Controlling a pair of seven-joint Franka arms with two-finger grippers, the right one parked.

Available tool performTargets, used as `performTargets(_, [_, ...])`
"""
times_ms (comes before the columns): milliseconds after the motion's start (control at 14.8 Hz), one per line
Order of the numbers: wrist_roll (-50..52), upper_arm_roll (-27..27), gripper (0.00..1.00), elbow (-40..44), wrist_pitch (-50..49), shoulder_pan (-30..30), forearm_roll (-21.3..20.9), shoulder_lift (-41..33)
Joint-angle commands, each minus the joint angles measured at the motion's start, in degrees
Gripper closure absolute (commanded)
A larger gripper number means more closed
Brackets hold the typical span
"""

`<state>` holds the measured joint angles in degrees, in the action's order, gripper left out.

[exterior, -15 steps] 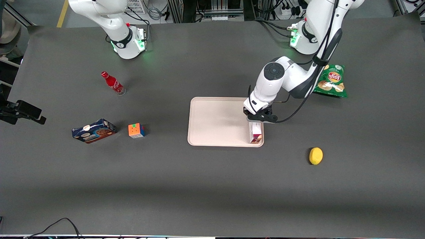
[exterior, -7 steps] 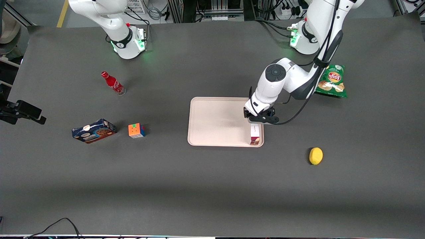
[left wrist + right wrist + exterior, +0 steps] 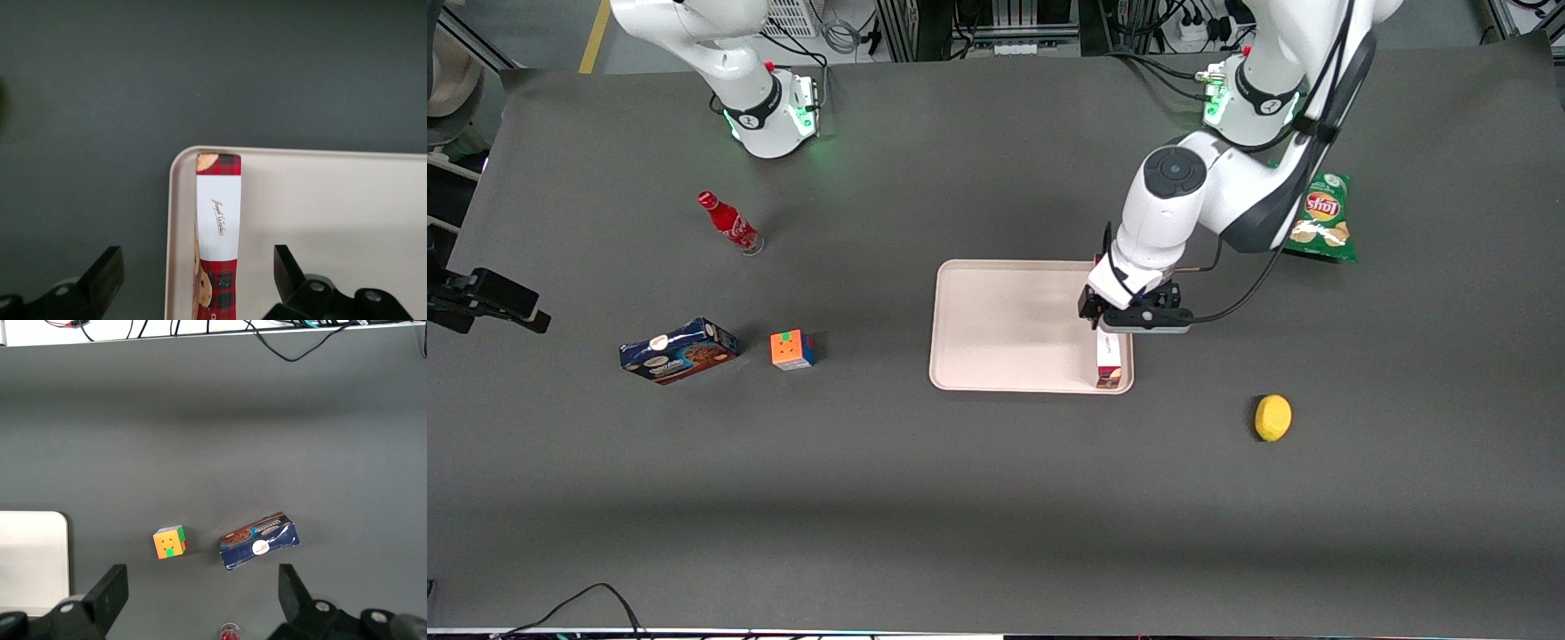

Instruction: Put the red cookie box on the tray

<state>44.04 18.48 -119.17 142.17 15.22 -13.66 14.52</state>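
A red soda bottle (image 3: pixel 730 223) is standing on the dark desk (image 3: pixel 960 498) toward the parked arm's end. Nearer the front camera, a dark blue cookie box (image 3: pixel 678 350) is lying on its side, with a multicoloured puzzle cube (image 3: pixel 792 349) sitting just beside it. Toward the working arm's end, a green chip bag (image 3: pixel 1319 222) is lying flat, and a yellow lemon (image 3: pixel 1272 418) is resting well apart from it, nearer the camera.
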Motion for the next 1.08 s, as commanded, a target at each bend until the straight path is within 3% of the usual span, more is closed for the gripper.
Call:
performTargets(0, [-1.22,0.06,0.00,7.96,-11.72,-0.28,3.72,-3.62])
performTargets(270, [-5.25,-0.37,0.00,14.92,-20.25,-3.09,7.66,-6.08])
performTargets(540, [-18.78,-7.82,0.00,22.20,-34.20,-5.81,16.28,-10.46])
performTargets(742, [-26.53,-13.54,0.00,28.19,-45.55,-7.75,16.73,-12.93])
performTargets(1012, [-40.22,-20.05,0.00,28.37,-49.26,-9.77,16.03,-16.89])
